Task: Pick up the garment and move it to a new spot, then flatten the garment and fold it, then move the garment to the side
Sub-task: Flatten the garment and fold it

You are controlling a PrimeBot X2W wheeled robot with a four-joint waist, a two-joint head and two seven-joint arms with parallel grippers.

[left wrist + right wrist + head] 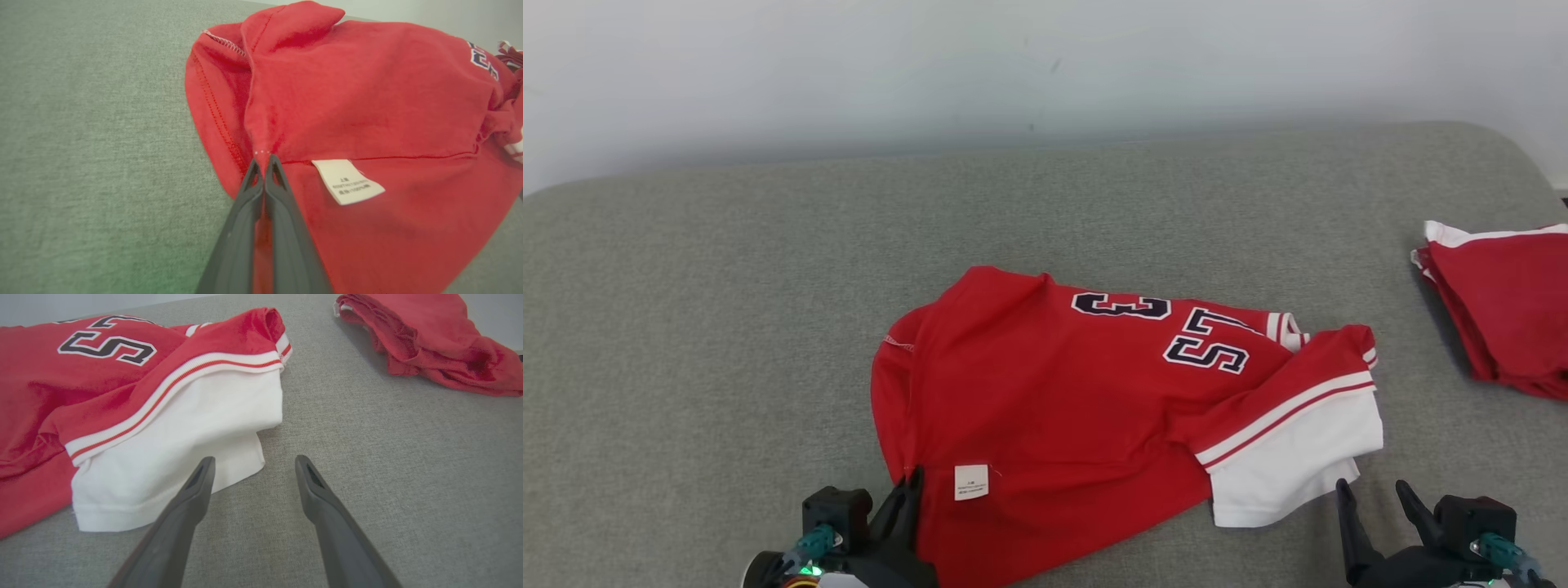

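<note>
The left gripper (264, 163) clamps a thin ridge of crumpled red cotton jersey (367, 102); right gripper (253, 469) gapes empty beside its white sleeve (184, 437). One-sided lifting may slip.

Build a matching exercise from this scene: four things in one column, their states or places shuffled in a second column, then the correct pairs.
Things
1. left gripper
2. right gripper
3. care label
4. second red garment

States or places
A. open, fingers beside the white sleeve
B. white, lying on the red jersey next to the pinched fold
C. shut on a fold of the red jersey
D. far right in the head view, apart from the jersey

Pairs: 1-C, 2-A, 3-B, 4-D
</note>
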